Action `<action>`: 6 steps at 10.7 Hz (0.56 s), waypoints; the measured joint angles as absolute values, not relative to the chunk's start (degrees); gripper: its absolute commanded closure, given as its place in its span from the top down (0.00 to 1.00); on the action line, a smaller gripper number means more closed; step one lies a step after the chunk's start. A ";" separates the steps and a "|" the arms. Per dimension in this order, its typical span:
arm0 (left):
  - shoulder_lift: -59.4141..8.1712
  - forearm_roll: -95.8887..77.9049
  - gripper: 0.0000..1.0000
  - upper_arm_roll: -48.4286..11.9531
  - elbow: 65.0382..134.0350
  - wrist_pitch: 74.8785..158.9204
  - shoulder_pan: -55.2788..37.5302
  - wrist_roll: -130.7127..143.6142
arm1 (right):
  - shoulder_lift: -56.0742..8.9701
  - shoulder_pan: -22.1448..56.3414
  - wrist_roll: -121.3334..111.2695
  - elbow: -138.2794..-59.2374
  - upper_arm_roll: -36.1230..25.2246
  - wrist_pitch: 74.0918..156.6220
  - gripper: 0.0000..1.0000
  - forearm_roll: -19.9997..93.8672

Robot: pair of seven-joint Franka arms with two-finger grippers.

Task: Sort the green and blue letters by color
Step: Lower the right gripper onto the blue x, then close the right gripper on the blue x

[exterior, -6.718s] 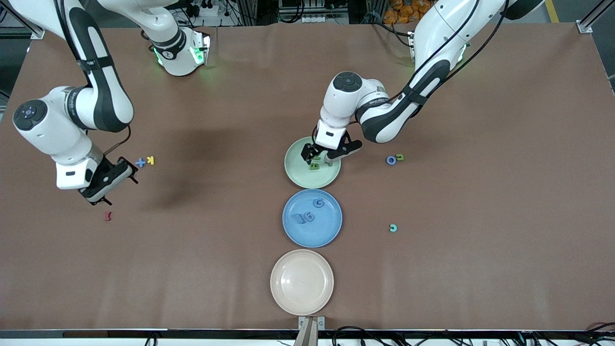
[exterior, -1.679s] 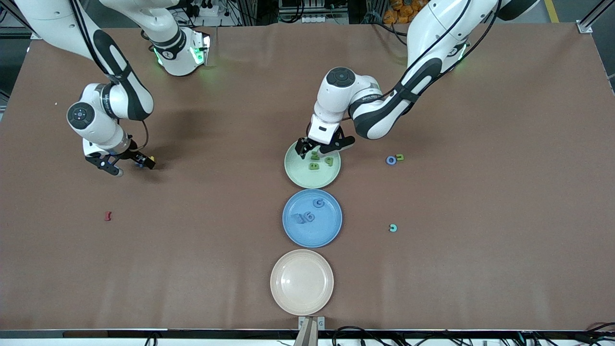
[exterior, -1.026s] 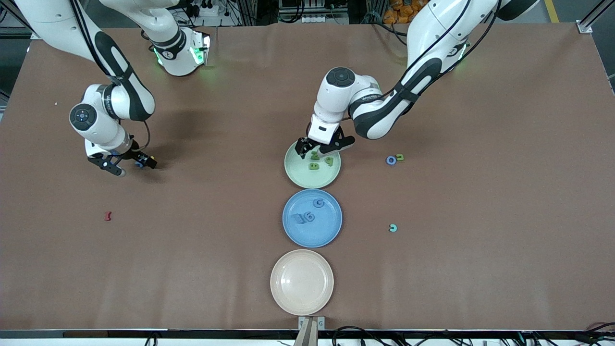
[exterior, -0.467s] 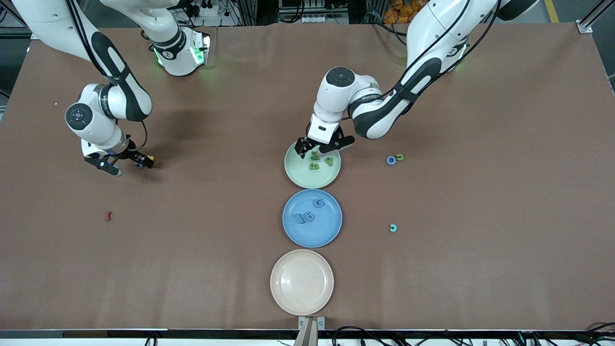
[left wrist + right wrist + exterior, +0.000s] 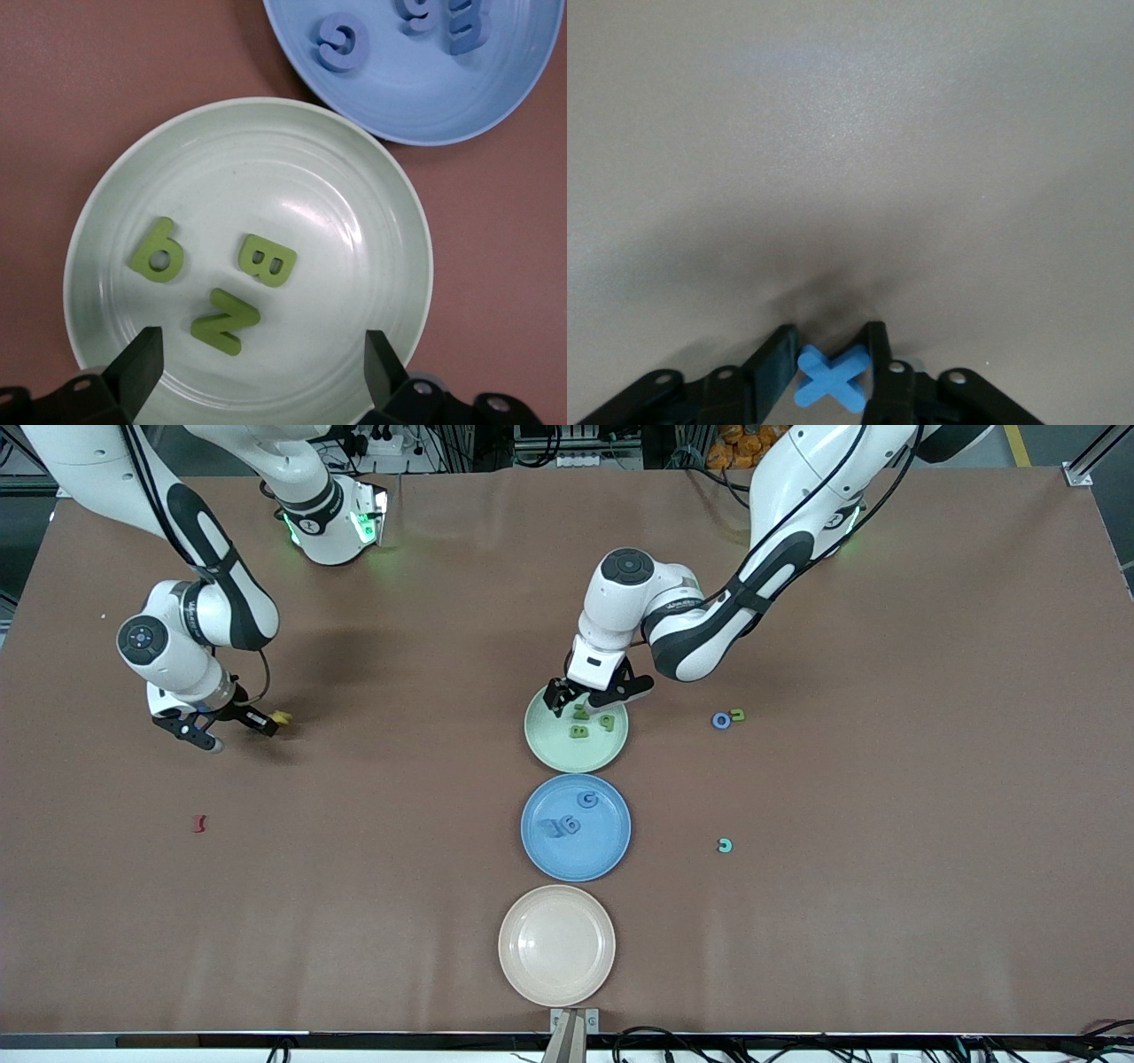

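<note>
Blue plus (image 5: pixel 831 379) pinched in right gripper (image 5: pixel 828 354) jaws

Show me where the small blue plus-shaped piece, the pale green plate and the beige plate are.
small blue plus-shaped piece (image 5: pixel 831 378), right wrist view, its centre.
pale green plate (image 5: pixel 354 177), left wrist view, bare inner surface.
beige plate (image 5: pixel 556 945), front view, bare middle.

3 plates: green plate (image 5: pixel 576 757), blue plate (image 5: pixel 611 850), beige plate (image 5: pixel 556 945). 3 green letters (image 5: pixel 259 261) in green plate, 1 more green on table. 3 blue letters (image 5: pixel 341 42) in blue plate, blue O (image 5: pixel 721 720), blue plus (image 5: pixel 831 378). 1 teal piece (image 5: pixel 725 845), 1 yellow (image 5: pixel 282 716), 1 red (image 5: pixel 199 824).
</note>
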State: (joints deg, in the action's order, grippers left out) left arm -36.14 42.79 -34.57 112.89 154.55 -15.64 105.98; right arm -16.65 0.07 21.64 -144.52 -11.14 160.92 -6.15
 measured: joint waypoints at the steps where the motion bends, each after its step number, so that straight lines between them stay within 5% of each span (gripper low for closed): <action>1: -36.14 42.79 1.00 -34.57 112.90 154.54 -15.66 105.98 | -16.41 0.02 21.64 -144.39 -11.13 160.33 0.00 -6.13; 6: -36.18 42.79 1.00 -34.57 112.90 154.52 -15.69 105.98 | -16.20 0.00 21.64 -143.56 -11.13 157.92 0.00 -6.12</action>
State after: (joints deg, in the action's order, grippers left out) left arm -36.18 42.79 -34.57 112.90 154.52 -15.69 105.98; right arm -16.20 0.00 21.64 -143.56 -11.13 157.92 -6.12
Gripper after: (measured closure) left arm 0.000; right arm 0.643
